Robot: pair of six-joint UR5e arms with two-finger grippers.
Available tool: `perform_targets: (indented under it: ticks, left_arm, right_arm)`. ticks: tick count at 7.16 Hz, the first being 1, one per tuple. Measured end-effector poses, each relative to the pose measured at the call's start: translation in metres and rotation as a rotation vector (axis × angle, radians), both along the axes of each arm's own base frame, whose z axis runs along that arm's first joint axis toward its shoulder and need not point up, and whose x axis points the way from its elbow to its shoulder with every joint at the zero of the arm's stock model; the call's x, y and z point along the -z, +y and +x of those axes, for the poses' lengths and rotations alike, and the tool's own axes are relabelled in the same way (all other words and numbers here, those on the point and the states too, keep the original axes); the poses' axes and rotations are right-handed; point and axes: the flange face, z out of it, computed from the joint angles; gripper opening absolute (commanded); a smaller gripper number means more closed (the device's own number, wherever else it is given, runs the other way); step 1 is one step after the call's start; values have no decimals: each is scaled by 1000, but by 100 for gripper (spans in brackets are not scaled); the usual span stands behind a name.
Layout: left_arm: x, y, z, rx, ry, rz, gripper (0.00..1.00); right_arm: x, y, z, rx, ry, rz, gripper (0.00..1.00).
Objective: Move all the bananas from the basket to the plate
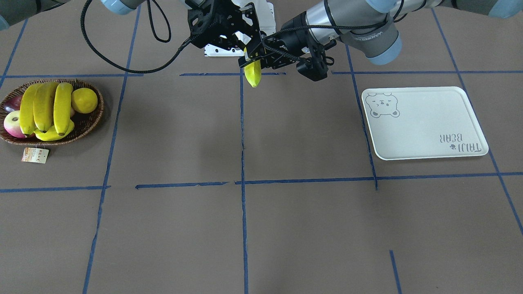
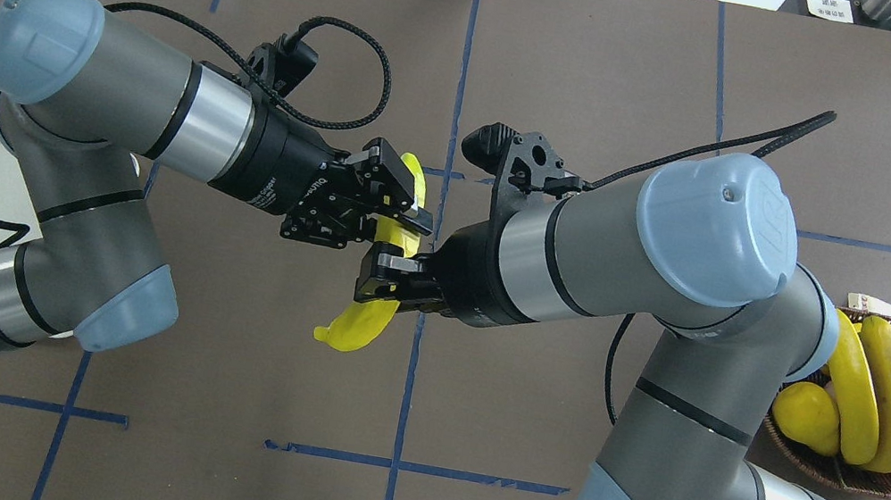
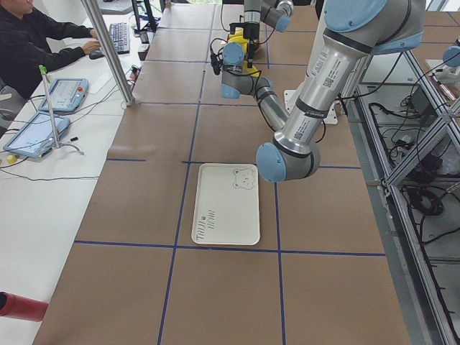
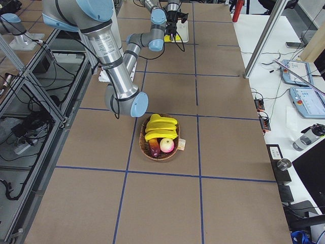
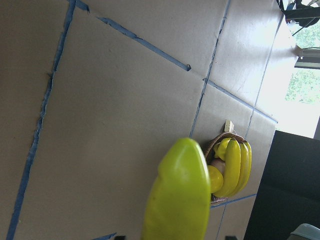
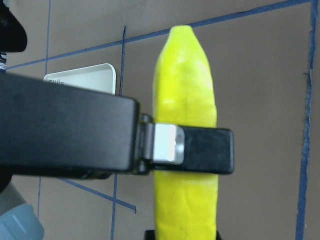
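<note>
Left gripper [image 2: 396, 210] closes on one banana clamped by right gripper [image 2: 386, 281] above open bench [image 1: 286, 134], between plate [image 1: 429, 122] and basket [image 1: 88, 124]. Basket holds more bananas [image 1: 44, 107].

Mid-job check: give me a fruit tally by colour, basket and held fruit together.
Yellow: 6, five in the basket, one banana held aloft.
Red or pink: 2, both in the basket.
Total: 8
</note>
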Motion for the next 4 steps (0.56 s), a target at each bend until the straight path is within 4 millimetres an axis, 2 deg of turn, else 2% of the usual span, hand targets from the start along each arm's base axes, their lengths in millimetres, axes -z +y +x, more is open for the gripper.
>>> perform_targets:
  ticks: [4]
  left_arm:
    - [-5, 2, -2, -2, -3, 1, 0]
  right_arm:
    - [13, 5, 2, 5, -23, 2, 100]
